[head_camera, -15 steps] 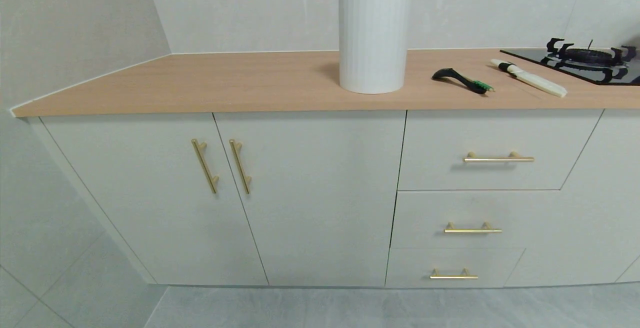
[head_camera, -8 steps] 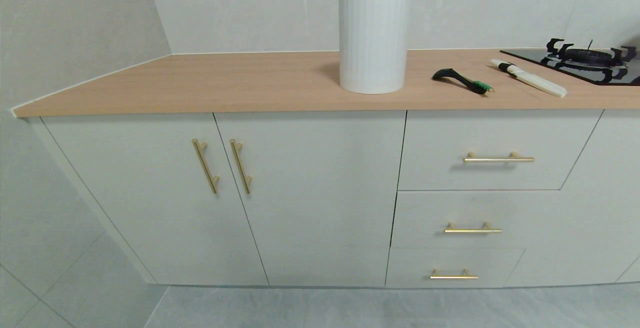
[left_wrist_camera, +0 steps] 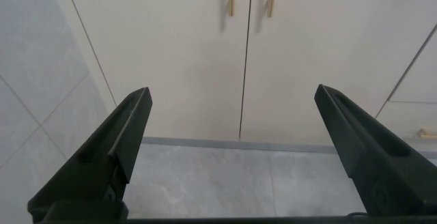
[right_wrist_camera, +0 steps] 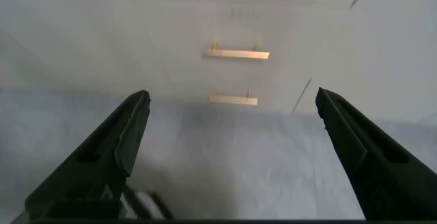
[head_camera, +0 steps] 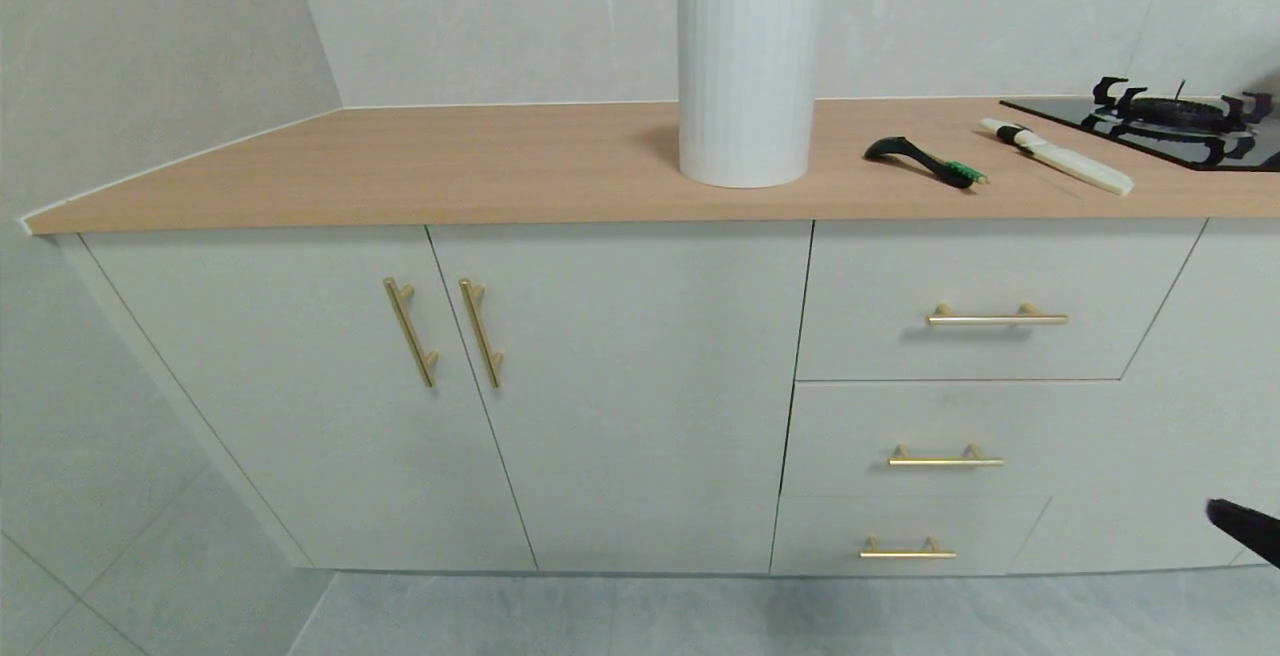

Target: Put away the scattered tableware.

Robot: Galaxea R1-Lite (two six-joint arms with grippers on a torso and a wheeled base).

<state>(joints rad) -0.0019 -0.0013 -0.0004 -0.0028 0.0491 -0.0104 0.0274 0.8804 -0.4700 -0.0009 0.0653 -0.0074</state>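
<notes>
The left jaws and right jaws are both spread wide and empty, hanging low by the cabinet doors (left_wrist_camera: 307, 46) and drawers (right_wrist_camera: 239, 26). The peeler (head_camera: 925, 161) and white knife (head_camera: 1060, 156) lie loose on the surface (head_camera: 400, 161), just right of the tall white holder (head_camera: 745, 76). They probably belong in a drawer.

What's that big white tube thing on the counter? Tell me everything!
The white container is a tall round cylinder with fine vertical ribs, matte, perhaps ceramic or plastic. It stands upright on the wooden countertop near its front edge, touching nothing else; a black-handled tool lies apart on its right. Its inside is hidden.
</notes>
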